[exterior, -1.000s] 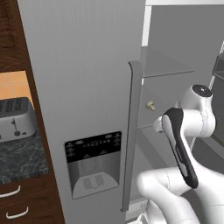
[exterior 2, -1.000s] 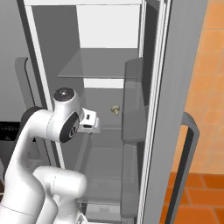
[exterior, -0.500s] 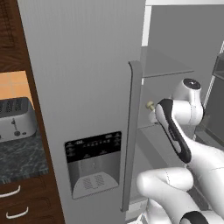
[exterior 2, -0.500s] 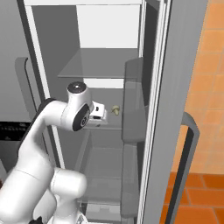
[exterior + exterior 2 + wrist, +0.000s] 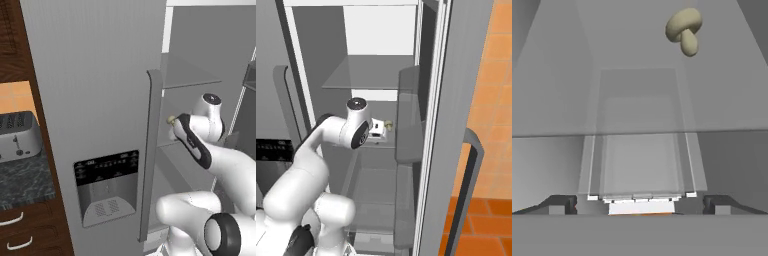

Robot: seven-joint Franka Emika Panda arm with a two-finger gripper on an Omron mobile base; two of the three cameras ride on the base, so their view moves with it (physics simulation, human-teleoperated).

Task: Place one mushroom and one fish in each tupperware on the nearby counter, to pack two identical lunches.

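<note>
A tan mushroom [image 5: 683, 30] lies on a glass shelf [image 5: 637, 110] inside the open fridge, ahead of my hand and off to the upper right in the hand view. My gripper [image 5: 640, 206] is open, its two dark fingertips [image 5: 562, 205] wide apart with nothing between them. In the right base view the gripper [image 5: 381, 131] sits just short of the mushroom [image 5: 389, 123] at shelf height. From the left base, the mushroom [image 5: 171, 120] peeks past the fridge door edge. The dark speckled counter [image 5: 22, 180] is at the far left. Fish and tupperware are out of view.
The closed grey fridge door [image 5: 100, 100] with its dispenser panel [image 5: 107, 185] stands to the left of the arm. The open door [image 5: 456, 125] with its bins [image 5: 406, 150] flanks the right. A silver toaster [image 5: 17, 135] sits on the counter. Another glass shelf [image 5: 371, 75] hangs above.
The arm has stretched further into the fridge, carrying the hand up and forward to the mushroom's shelf. The jaws have stayed open.
</note>
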